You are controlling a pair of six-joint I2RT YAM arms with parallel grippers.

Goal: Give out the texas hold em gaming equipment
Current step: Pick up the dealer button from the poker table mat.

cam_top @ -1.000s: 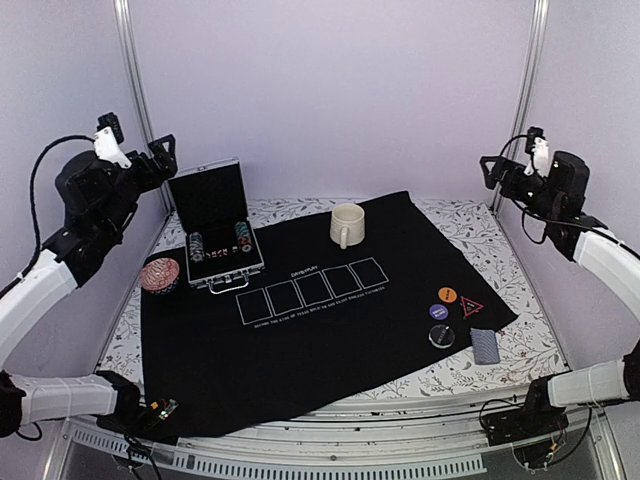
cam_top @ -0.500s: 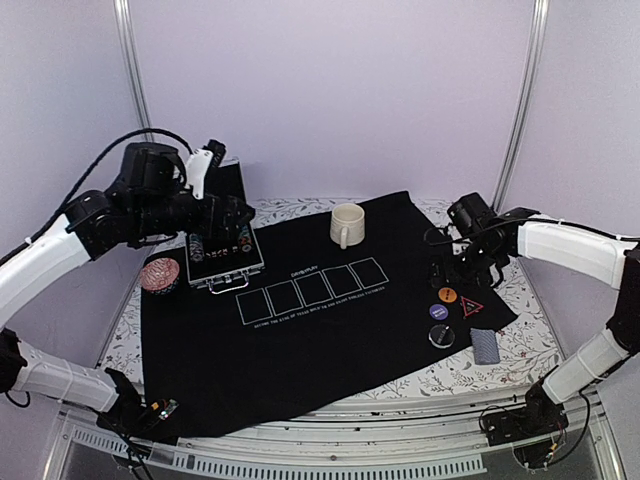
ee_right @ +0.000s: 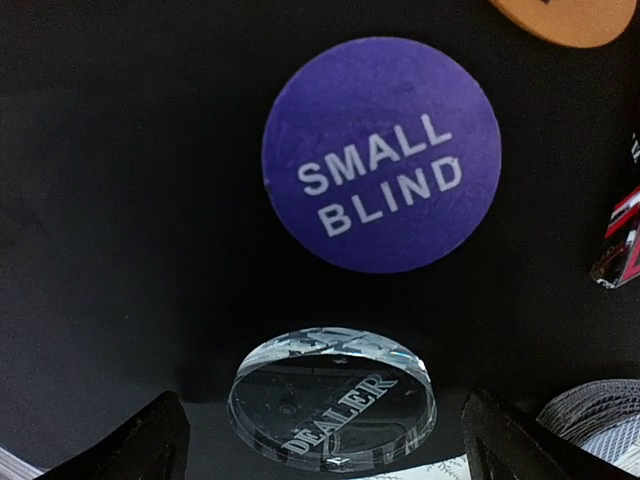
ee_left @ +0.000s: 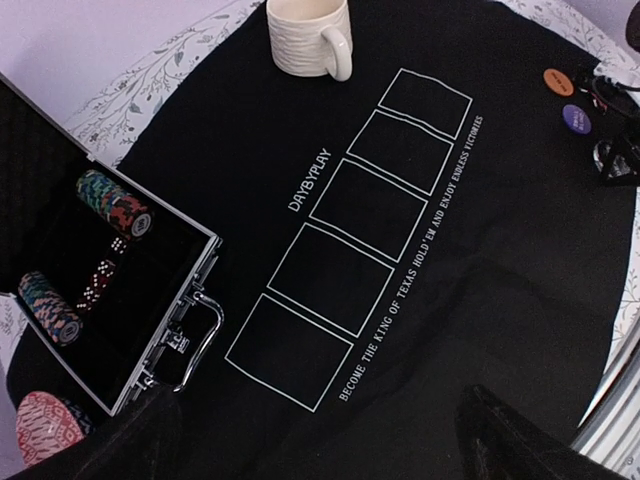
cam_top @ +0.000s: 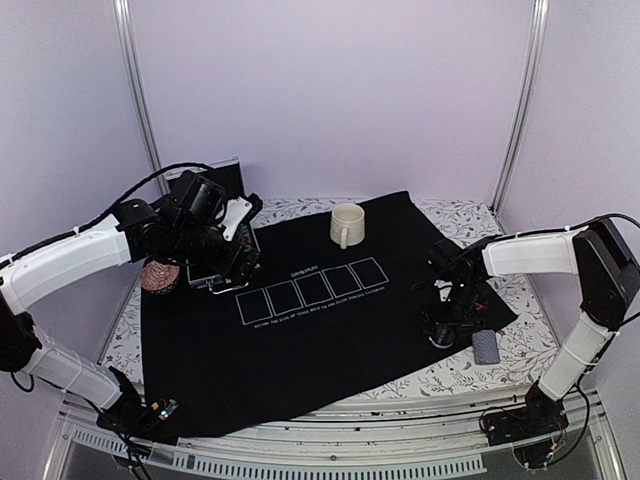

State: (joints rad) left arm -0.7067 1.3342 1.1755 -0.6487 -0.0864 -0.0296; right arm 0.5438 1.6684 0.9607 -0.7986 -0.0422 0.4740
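Observation:
My right gripper (cam_top: 443, 328) hangs low over the marker tokens at the mat's right edge. Its jaws are open, with a black finger on each side of the clear dealer disc (ee_right: 332, 398), which lies flat on the mat. Just beyond it lie the purple small-blind disc (ee_right: 381, 168), an orange disc (ee_right: 570, 18) and the red-edged triangle (ee_right: 622, 238). The grey-blue cards (cam_top: 485, 346) lie beside them. My left gripper (ee_left: 320, 455) is open above the mat, next to the open case (ee_left: 160, 300) that holds striped poker chips (ee_left: 115, 203) in two rows.
A cream mug (cam_top: 347, 224) stands at the back of the black mat (cam_top: 300, 350). A red-and-white patterned bowl sits left of the case. Five card outlines (ee_left: 360, 215) are printed across the mat's middle. The booth's walls close in on both sides.
Both arms have come down from raised poses at the sides. The left now hangs by the case, the right over the marker tokens. Nothing on the mat has moved.

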